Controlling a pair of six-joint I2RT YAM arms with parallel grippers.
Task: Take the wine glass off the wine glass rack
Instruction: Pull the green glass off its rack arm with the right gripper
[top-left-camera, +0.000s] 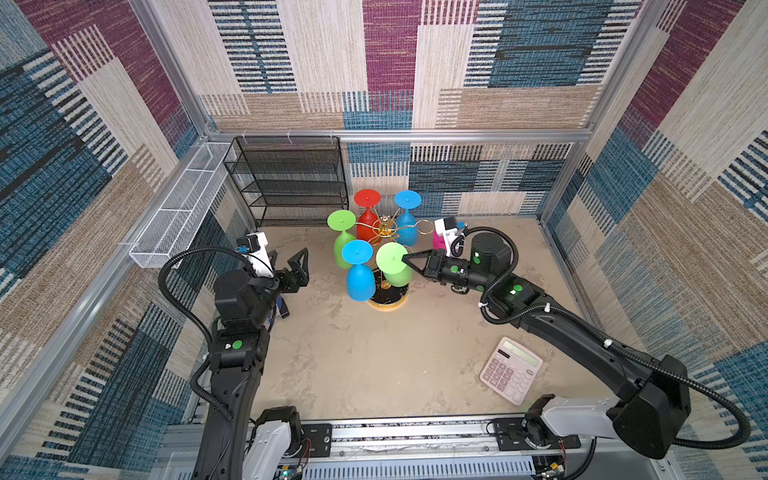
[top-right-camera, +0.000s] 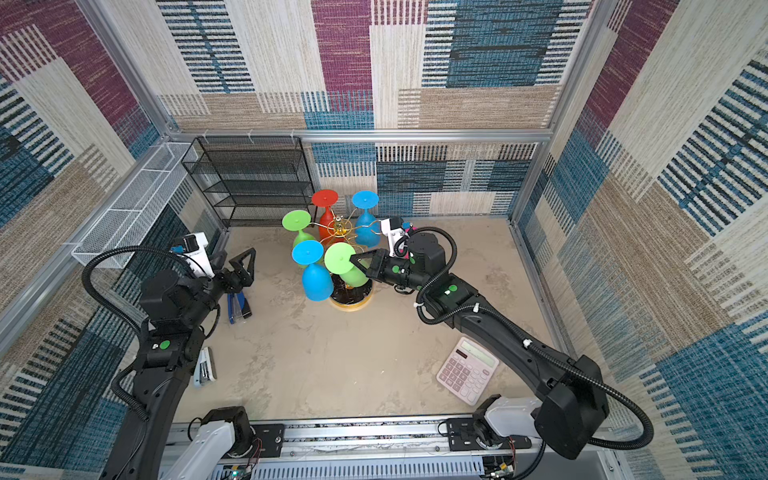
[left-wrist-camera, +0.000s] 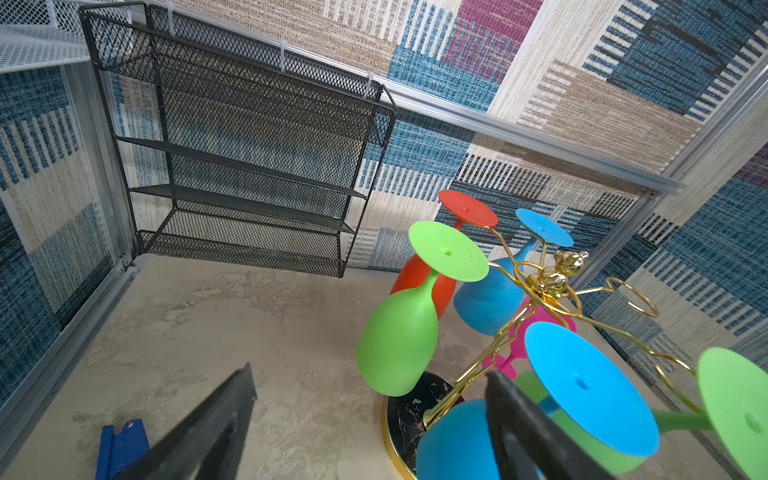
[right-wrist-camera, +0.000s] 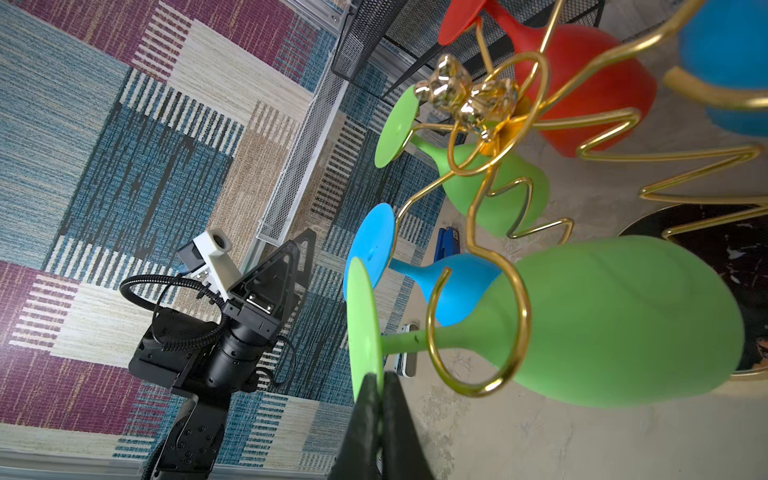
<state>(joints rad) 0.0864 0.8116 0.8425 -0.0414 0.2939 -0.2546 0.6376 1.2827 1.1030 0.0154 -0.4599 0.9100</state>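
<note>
A robotics lab cell: aluminium framing (top-left-camera: 399, 135) boxes in a sandy tabletop (top-left-camera: 374, 353), patchwork woven fabric (top-left-camera: 320, 50) covers the walls (top-left-camera: 685, 166), and the left arm (top-left-camera: 230, 386) and right arm (top-left-camera: 573, 328) are mounted on a front rail (top-left-camera: 415, 430).

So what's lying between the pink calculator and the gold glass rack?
Nothing: only bare tabletop runs from the calculator to the rack, as both top views show.

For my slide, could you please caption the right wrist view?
Right tool pinches the foot of a green wine glass hanging on the gold rack.
</note>
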